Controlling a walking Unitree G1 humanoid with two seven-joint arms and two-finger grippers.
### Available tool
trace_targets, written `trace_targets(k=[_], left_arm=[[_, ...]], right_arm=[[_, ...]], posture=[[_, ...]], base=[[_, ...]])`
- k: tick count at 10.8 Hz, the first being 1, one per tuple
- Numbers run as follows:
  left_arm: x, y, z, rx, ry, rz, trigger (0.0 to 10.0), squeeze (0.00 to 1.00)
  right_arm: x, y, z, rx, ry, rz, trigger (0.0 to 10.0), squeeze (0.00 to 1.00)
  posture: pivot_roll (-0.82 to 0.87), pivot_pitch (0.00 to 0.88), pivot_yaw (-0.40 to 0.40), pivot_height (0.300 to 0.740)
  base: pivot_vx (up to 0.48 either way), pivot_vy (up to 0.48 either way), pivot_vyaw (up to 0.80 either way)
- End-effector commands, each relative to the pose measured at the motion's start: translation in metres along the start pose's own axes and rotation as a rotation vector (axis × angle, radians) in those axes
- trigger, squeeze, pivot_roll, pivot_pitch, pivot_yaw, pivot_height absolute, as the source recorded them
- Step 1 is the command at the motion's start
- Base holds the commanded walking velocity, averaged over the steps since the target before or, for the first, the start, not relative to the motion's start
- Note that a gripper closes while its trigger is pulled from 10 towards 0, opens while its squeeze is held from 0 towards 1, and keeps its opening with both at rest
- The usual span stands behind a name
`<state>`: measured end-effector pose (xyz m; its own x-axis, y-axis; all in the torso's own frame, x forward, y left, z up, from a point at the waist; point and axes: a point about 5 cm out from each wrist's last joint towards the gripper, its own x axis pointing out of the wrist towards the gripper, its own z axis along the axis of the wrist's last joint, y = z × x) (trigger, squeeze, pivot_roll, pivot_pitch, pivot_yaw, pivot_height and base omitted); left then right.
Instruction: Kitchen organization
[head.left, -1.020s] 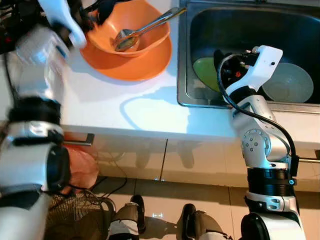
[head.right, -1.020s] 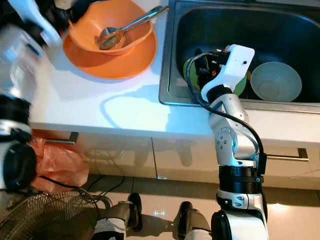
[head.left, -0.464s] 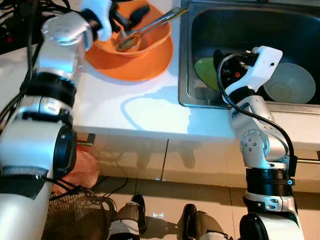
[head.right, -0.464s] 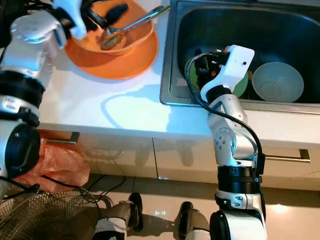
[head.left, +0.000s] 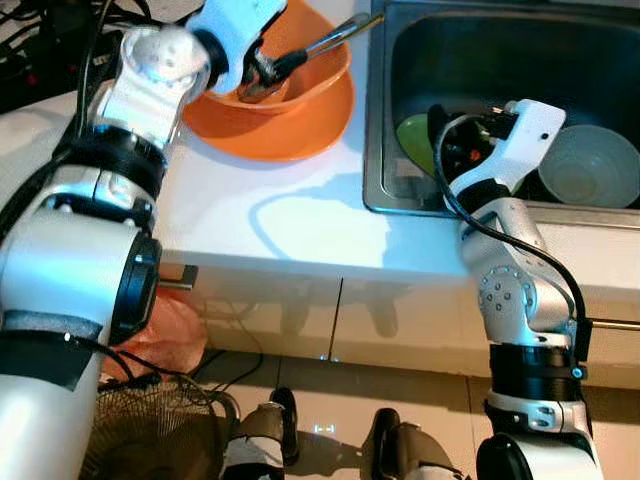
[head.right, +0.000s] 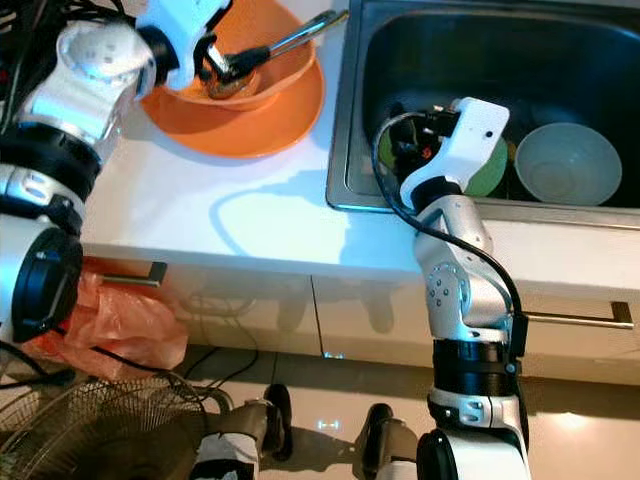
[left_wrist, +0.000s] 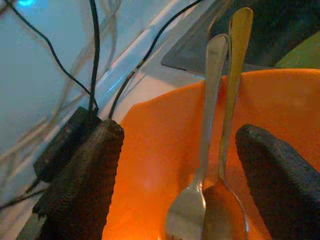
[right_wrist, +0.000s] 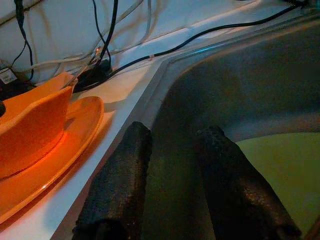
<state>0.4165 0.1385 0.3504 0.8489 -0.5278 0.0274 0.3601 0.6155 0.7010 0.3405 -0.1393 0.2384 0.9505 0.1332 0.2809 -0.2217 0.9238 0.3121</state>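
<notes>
- Orange bowl (head.left: 300, 70) sits on an orange plate (head.left: 290, 130) at the back of the white table (head.left: 270, 220), just beside the steel sink (head.left: 380, 150); two metal spoons (left_wrist: 215, 150) lie in it side by side, bowls down, handles leaning over the rim toward the sink.
- Your left gripper (head.left: 262, 72) is down inside the orange bowl with its fingers (left_wrist: 85, 185) spread apart, one on either side of the spoons and clamped on nothing.
- Judging from the wrist view, both spoon necks sit between the fingers, so a squeeze here would likely take the pair together; decide whether you want both, and shift sideways if you want one.
- Lower until the fingers flank the thin necks just above the spoon bowls, then close slowly; polished metal will probably slip, so grip where the two stems lie closest.
- Lift straight up, or the handles may lever on the rim and tip the orange bowl on its plate.
- Mind the black cables (left_wrist: 95, 60) along the wall behind the bowl.
- Your right gripper (right_wrist: 172, 185) hangs inside the sink near a green plate (head.left: 415, 140), fingers slightly apart and empty; a pale bowl (head.left: 590, 165) lies further along. Keep that arm still while the left works.
</notes>
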Motion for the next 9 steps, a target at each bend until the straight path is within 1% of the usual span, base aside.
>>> trace_targets(k=[1, 3, 4, 7, 8, 9], left_arm=[[0.001, 0.003, 0.008, 0.051, 0.002, -0.008, 10.0, 0.00], [0.004, 0.002, 0.013, 0.085, 0.008, -0.013, 10.0, 0.00], [0.005, 0.003, 0.016, 0.135, 0.023, 0.000, 10.0, 0.00], [0.011, 0.000, 0.023, 0.227, 0.051, 0.000, 10.0, 0.00], [0.012, -0.002, 0.024, 0.248, 0.059, -0.007, 10.0, 0.00], [0.013, -0.005, 0.023, 0.246, 0.065, -0.021, 10.0, 0.00]], right_arm=[[-0.004, -0.001, -0.003, 0.006, 0.011, -0.015, 10.0, 0.00], [-0.007, -0.002, -0.004, 0.008, 0.016, -0.022, 10.0, 0.00], [-0.007, -0.001, -0.004, 0.008, 0.018, -0.023, 10.0, 0.00], [-0.010, 0.001, -0.008, 0.019, 0.028, -0.031, 10.0, 0.00], [-0.011, 0.001, -0.009, 0.023, 0.030, -0.033, 10.0, 0.00], [-0.012, 0.002, -0.009, 0.025, 0.033, -0.035, 10.0, 0.00]], posture=[[0.04, 0.263, 0.088, 0.740], [0.04, 0.269, 0.091, 0.740], [0.04, 0.274, 0.093, 0.740], [0.05, 0.285, 0.106, 0.740], [0.05, 0.292, 0.109, 0.740], [0.05, 0.294, 0.111, 0.740]], base=[[0.000, 0.000, 0.00], [0.000, 0.000, 0.00], [0.000, 0.000, 0.00], [0.000, 0.000, 0.00], [0.000, 0.000, 0.00], [0.000, 0.000, 0.00]])
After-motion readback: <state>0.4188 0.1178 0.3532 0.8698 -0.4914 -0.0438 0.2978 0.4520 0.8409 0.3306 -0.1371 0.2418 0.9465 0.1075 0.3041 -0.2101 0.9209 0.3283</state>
